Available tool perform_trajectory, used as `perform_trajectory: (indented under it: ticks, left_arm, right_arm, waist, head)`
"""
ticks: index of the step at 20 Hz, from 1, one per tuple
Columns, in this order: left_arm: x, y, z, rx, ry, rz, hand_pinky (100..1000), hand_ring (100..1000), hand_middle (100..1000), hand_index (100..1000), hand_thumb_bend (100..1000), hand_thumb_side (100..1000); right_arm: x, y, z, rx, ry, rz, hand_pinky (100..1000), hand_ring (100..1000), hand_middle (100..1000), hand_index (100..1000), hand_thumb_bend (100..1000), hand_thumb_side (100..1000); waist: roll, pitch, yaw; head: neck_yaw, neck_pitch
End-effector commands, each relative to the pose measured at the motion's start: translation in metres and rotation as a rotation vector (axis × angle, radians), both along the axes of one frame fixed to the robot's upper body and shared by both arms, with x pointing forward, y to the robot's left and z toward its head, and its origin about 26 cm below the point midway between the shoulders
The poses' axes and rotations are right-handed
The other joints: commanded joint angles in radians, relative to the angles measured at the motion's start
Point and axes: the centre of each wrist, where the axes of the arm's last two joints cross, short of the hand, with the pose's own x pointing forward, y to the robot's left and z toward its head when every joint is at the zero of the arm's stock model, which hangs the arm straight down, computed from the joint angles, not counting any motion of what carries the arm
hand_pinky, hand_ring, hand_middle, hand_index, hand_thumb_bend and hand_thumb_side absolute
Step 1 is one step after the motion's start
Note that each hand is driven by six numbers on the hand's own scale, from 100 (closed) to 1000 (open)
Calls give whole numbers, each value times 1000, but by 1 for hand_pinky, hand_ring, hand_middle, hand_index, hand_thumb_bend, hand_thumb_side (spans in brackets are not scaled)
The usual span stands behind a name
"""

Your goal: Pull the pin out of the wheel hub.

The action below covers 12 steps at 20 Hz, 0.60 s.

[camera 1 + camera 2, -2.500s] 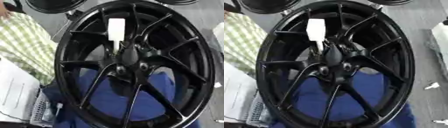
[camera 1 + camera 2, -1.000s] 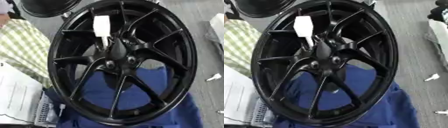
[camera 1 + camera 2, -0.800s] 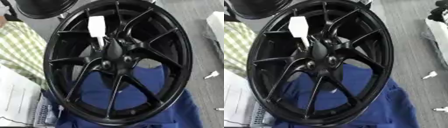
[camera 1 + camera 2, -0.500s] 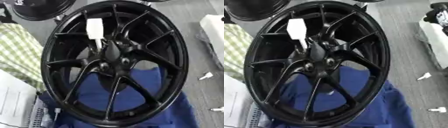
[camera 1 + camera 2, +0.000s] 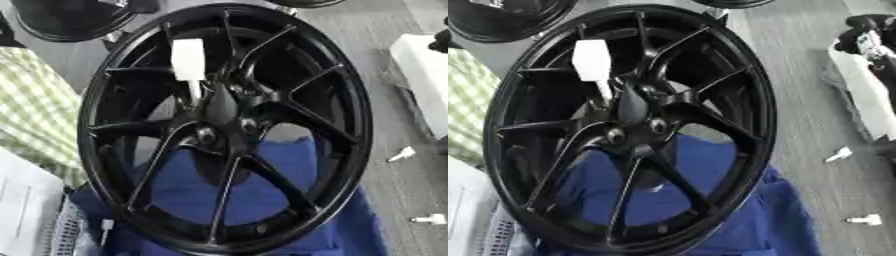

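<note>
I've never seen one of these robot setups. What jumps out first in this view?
A big black wheel fills almost the whole view, lying on a blue cloth. A white pin sticks out near its hub, bright against the dark spokes. Neither robot hand shows.

We are seeing grey wood-grain floor [image 5: 385, 60] filling right side. Blue cloth [image 5: 262, 200] is lying on it at bottom centre. Green-checked fabric [image 5: 35, 115] is covering left edge, white sheet [image 5: 22, 210] sitting below it at lower left. Second dark rim [image 5: 70, 20] is resting at top left. White box-like object [image 5: 424, 75] is sitting at right edge. Two small white pieces [image 5: 402, 153] [image 5: 430, 218] are lying loose on floor, lower right. Light is looking even, no hard shadows.
</note>
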Motion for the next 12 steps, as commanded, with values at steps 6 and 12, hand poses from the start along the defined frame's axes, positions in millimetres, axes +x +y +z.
perform_trajectory:
  ticks: [6,12]
  left_arm:
    - [15,3,4,-13,75,45,771,788,747,857,694,577]
    - [20,-4,-2,19,87,89,791,804,764,862,700,576]
  right_arm:
    - [1,-1,6,-15,-11,-8,827,677,608,741,100,600]
    - [1,-1,6,-17,-8,-13,827,677,608,741,100,609]
  waist:
    - [-6,-8,-2]
    - [-4,3,-1]
  head:
    - [3,-22]
    - [12,-15]
